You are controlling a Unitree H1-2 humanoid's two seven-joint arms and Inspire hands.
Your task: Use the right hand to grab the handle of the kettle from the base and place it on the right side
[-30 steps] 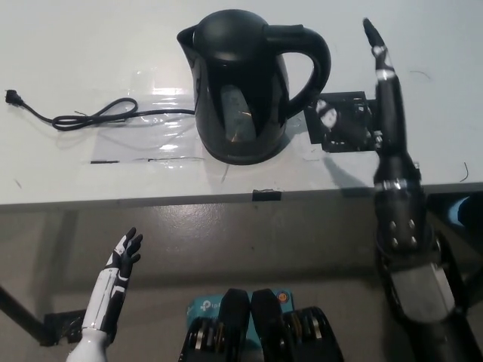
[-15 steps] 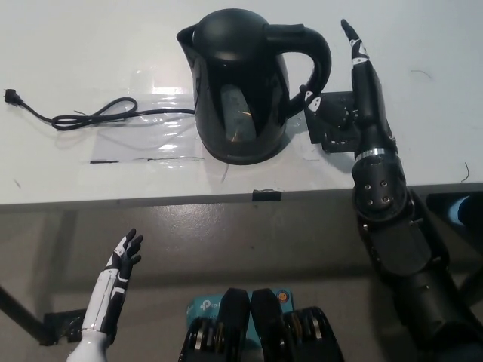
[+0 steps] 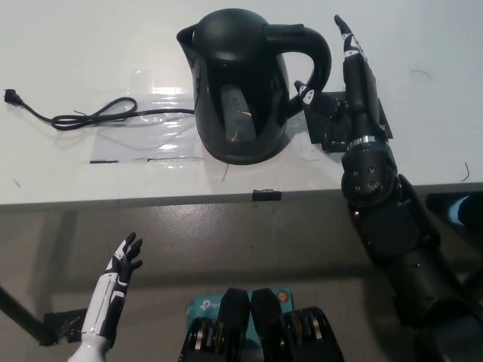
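A black electric kettle [image 3: 241,83] stands on its base on the white table [image 3: 90,45], spout to the left and handle [image 3: 313,56] to the right. My black right hand [image 3: 343,79] is open just right of the handle, fingers stretched away from me and thumb reaching toward the handle's lower end. It holds nothing. My white left hand [image 3: 121,264] rests open below the table's front edge at the lower left.
The kettle's black power cord [image 3: 90,115] runs left across the table to a plug [image 3: 11,96]. A black marked patch [image 3: 332,121] lies on the table under my right hand. A small black tab [image 3: 266,194] sits on the table's front edge.
My right arm has swung left across the table, bringing the hand from well right of the kettle to right beside its handle. The kettle and left hand have stayed put.
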